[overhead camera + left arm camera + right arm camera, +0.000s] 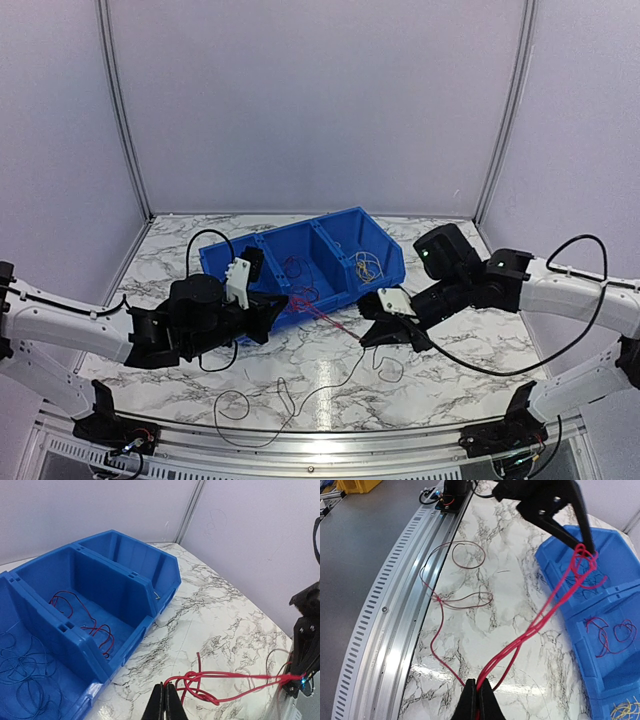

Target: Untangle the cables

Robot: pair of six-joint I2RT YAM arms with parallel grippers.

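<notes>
Marble tabletop (pixel 450 390), blue bin (pixel 390 265) behind: red cable (pixel 330 318) strung taut left-to-right between arms. Knotted end pinched in closed left gripper (pixel 285 305); straight strands clamped in closed right gripper (pixel 368 335). Tangle lies nearest left fingers; spreading risks tightening.

Left arm (pixel 70 330) is reaching in from the lower left of the top view, forearm roughly level. Left gripper (pixel 283 306) is pointing toward centre, jaws pressed together, pinching the red cable (pixel 192 680). Right arm (pixel 575 290) is extending in from the right edge, elbow bent. Right gripper (pixel 368 335) is angling down-left, jaws clamping the same cable.
</notes>
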